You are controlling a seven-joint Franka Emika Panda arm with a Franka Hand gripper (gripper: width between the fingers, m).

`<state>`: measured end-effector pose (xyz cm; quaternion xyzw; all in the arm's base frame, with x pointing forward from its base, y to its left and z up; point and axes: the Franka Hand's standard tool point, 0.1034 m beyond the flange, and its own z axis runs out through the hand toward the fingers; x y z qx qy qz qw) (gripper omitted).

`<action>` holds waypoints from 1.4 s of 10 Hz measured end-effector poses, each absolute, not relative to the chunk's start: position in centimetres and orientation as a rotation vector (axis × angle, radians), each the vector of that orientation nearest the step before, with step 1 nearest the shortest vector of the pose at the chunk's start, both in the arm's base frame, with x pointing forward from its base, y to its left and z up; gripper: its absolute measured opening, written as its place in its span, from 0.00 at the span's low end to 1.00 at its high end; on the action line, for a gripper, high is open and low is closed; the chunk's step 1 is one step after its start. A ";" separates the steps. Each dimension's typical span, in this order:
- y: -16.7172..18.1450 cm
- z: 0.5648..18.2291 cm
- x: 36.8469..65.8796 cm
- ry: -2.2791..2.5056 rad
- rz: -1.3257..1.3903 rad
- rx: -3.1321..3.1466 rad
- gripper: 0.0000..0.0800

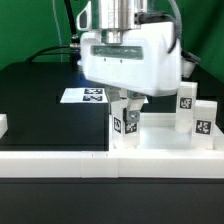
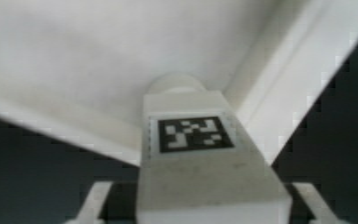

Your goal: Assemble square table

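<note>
Both views show hand [image 2: 190, 200] gripping leg [image 2: 197, 130].

- Gripper [image 1: 128, 104]: fingertips masked by the tagged leg [image 1: 130, 121].
- Leg [image 2: 204, 150], wrist view: lower end cut off by the picture's edge; tag clear, pattern visible.
- Square table top [image 1: 165, 135]: partly hidden behind the border wall [image 1: 60, 160] and the legs.
- Marker board [image 1: 86, 95]: right part covered by the housing and the fingers.
- Legs at the exterior view's right [image 1: 204, 122]: back one's base visible inside the top's rim.
</note>
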<state>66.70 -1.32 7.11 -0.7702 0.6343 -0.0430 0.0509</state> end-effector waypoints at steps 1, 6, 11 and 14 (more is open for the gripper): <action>-1.2 7.1 66.6 2.109 -0.040 -2.140 0.37; -1.2 7.1 66.9 2.505 0.079 -1.637 0.37; -1.2 7.0 66.8 2.536 0.077 -1.603 0.66; 0.5 9.4 66.6 2.494 0.079 -1.616 0.81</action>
